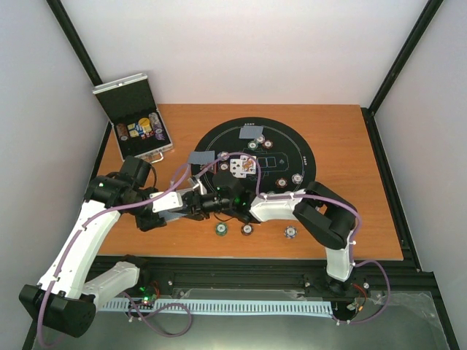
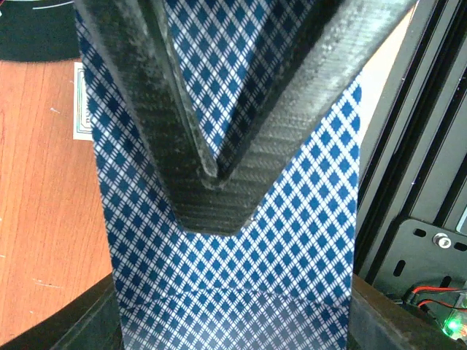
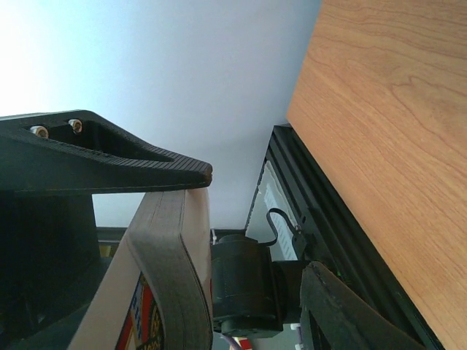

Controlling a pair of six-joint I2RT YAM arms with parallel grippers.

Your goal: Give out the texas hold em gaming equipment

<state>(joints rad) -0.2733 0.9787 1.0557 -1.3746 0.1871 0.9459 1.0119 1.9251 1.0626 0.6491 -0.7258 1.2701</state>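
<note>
My left gripper [image 1: 161, 214] is shut on the deck of playing cards [image 2: 233, 277], whose blue-and-white diamond back fills the left wrist view under a finger of my right gripper. My right gripper [image 1: 232, 200] meets it from the right. In the right wrist view the deck [image 3: 179, 240] is seen edge-on. It lies against the upper finger [image 3: 146, 164] and a wide gap separates it from the lower finger [image 3: 343, 306], so the jaws are open. Chips [image 1: 282, 182], two face-down cards [image 1: 250, 132] and face-up cards [image 1: 239, 168] lie on the round black mat [image 1: 306, 149].
Three chips [image 1: 247, 229] lie on the wood table [image 1: 350, 219] in front of the mat. An open silver case [image 1: 135, 124] with more chips stands at the back left corner. The black frame rail [image 1: 241, 266] runs along the near table edge.
</note>
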